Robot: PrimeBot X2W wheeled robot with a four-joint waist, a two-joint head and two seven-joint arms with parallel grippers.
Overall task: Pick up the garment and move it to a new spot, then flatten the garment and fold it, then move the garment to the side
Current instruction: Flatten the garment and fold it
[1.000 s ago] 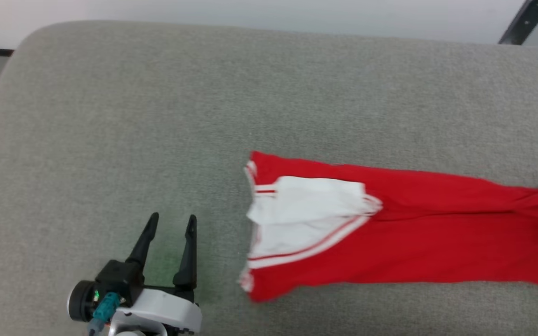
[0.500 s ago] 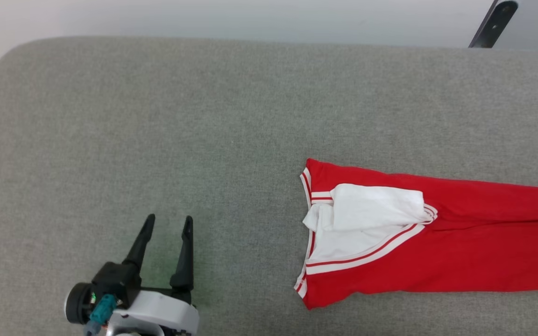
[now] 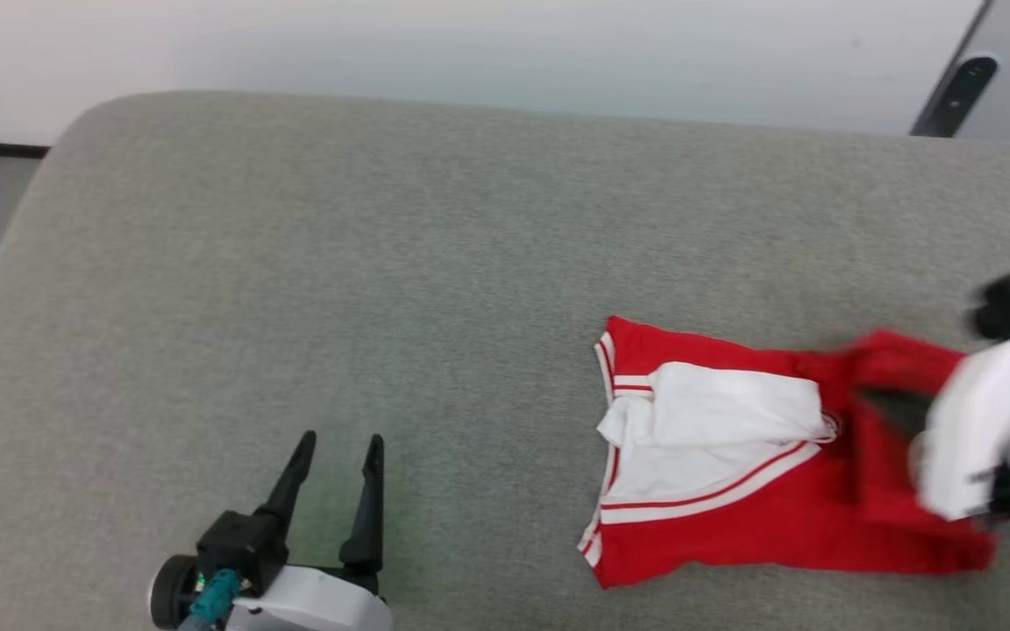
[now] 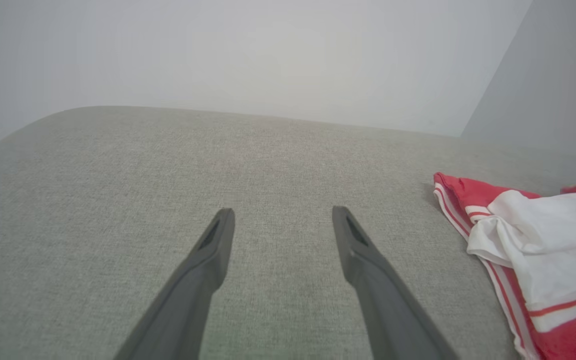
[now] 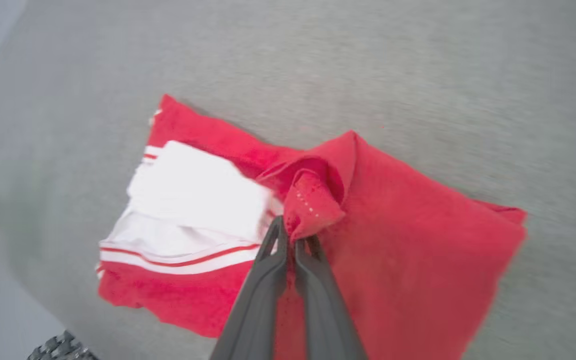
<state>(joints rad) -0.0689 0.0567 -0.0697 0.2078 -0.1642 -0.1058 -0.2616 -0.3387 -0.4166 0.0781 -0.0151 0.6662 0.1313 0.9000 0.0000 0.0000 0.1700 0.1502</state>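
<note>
Left pincer (image 3: 341, 438) released, fingers spread wide, nothing between them. It sits low over the cushion (image 3: 382, 263) near the front edge, left of centre, well apart from the garment (image 3: 733, 543). In the left wrist view the pincer (image 4: 283, 211) has only bare grey fabric (image 4: 168, 160) ahead, and the garment (image 4: 558, 260) is off to the right side.

Right pincer (image 5: 290, 235) is clenched on the garment (image 5: 408, 240). The fingers are pressed together on a bunched fold of red mesh, and that fold stands up off the rest of the cloth. In the head view the right arm (image 3: 970, 438) is a pale blur at the right edge, over the garment's right end (motion blur, finger detail unreadable there).

The garment is on the right half of the cushion, closer to the front edge than the back. The left end lies flat. A white sleeve end (image 3: 724, 421) with red stripes lies on top of the red body there, and the striped trim runs along the left hem. The right part is rumpled and pulled up toward the pincer, with one red corner (image 5: 513, 215) trailing on the cushion (image 5: 418, 75). No lettering visible from these angles.

Pale wall behind the cushion's back edge, and a dark strut (image 3: 952, 96) at the head view's top right.
</note>
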